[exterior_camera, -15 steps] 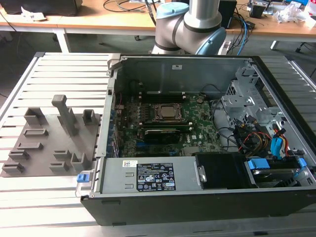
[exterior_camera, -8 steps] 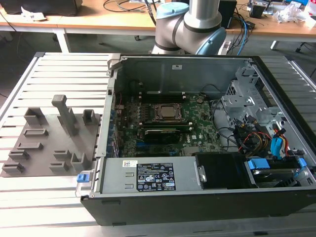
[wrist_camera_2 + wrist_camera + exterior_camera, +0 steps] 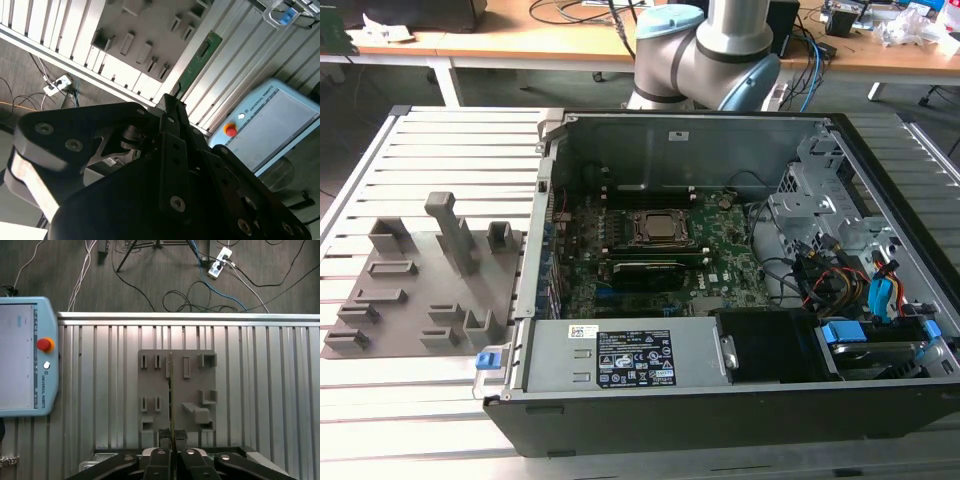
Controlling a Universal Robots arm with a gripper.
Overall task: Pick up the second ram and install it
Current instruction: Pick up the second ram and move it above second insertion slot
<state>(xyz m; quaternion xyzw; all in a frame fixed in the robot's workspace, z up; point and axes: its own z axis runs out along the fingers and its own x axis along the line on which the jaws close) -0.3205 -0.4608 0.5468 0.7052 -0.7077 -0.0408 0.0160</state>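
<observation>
Now | second ram (image 3: pixel 196 65) | seemingly pinched between jaws, protruding

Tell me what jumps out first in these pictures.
The open computer case with its green motherboard dominates the exterior view, with a grey fixture plate on the exterior view's left of it. In the second wrist view the gripper is shut on the second ram, a thin green stick.

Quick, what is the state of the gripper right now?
Gripper: closed, holding the second ram.
</observation>
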